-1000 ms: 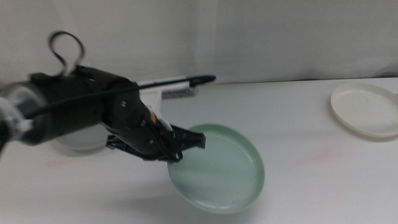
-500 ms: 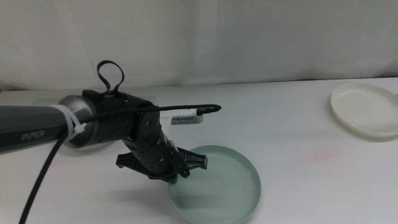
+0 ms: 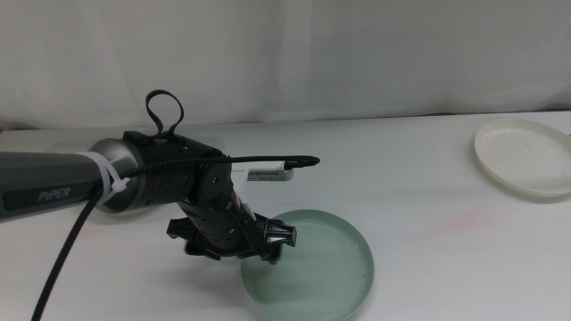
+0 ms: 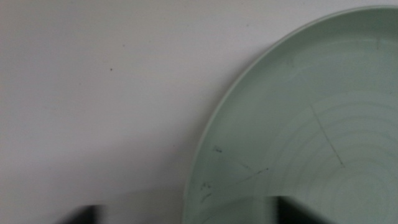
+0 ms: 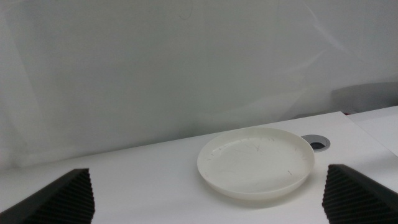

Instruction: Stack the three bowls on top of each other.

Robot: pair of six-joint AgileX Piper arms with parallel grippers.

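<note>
Probably light, stiff and slick, the pale mint-green round plastic bowl (image 3: 312,264) wants gripping at its thin rim, which the left pincer (image 3: 272,241) straddles, spread wide and empty.

Overhead forward-down view (wrists close, low)

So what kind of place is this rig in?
Probably a lab test bench, not a kitchen: a bare white table against a plain white backdrop, holding plastic bowls, green, white and grey.
</note>
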